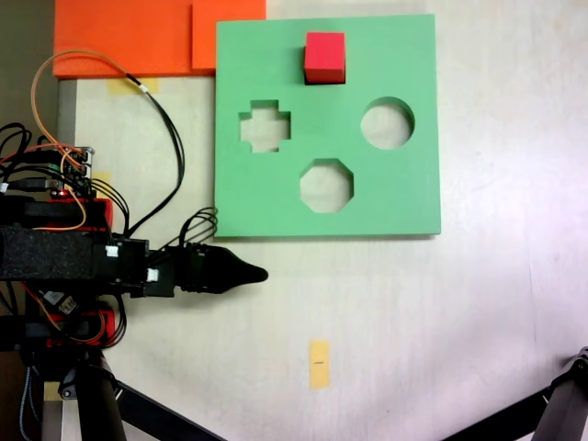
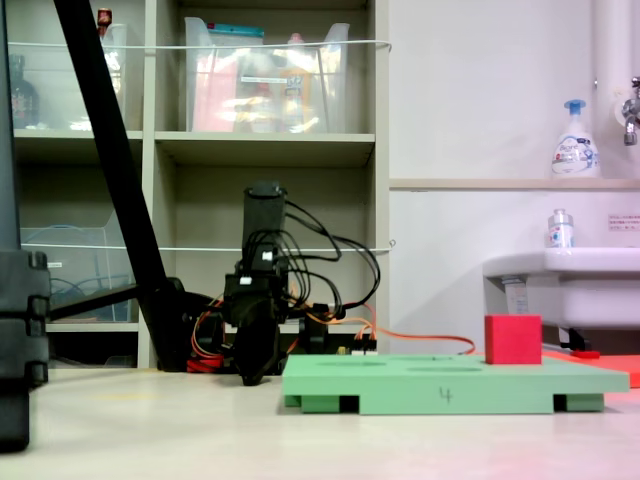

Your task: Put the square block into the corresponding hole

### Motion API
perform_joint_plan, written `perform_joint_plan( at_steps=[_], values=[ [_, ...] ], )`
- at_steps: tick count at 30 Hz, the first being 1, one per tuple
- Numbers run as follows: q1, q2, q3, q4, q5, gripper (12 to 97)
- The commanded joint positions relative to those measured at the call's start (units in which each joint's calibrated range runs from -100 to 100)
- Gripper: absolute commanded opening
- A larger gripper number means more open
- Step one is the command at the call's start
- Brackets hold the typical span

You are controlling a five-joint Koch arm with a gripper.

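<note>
Block: the square block (image 1: pixel 324 57), a red cube, stands on the green board (image 1: pixel 386 197) near its far edge in the top-down fixed view; in the low fixed view it rises above the board's top face at the right (image 2: pixel 513 339), so it looks to stand proud of the board; whether its foot is sunk in a cutout I cannot tell
Hole: the corresponding hole, the square one, I cannot pick out; the cutouts I can see are a cross (image 1: pixel 265 126), a round one (image 1: pixel 387 123) and an octagon (image 1: pixel 326 185); the square may well lie under the block, which would explain its spot
Pincer: the pincer (image 1: pixel 260 273) lies low over the surface (image 1: pixel 441 322), just off the board's near left corner, well apart from the block; it holds nothing; its jaws taper to one dark tip, so whether they are apart or together I cannot tell
Arm: folded low beside its base, likely a rest pose clear of the board
Slabs: orange slabs (image 1: pixel 129 37) lie beyond the board's far left corner, out of the way
Judgement: the task is either done or one push short
</note>
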Motion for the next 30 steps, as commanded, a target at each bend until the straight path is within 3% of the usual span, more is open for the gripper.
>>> perform_joint_plan(
  at_steps=[1,30],
  values=[
    [0.00,-0.41,-0.88,-6.40,-0.34,48.7],
    [-0.73,-0.41,-0.88,-6.40,-0.29,49.1]
  ],
)
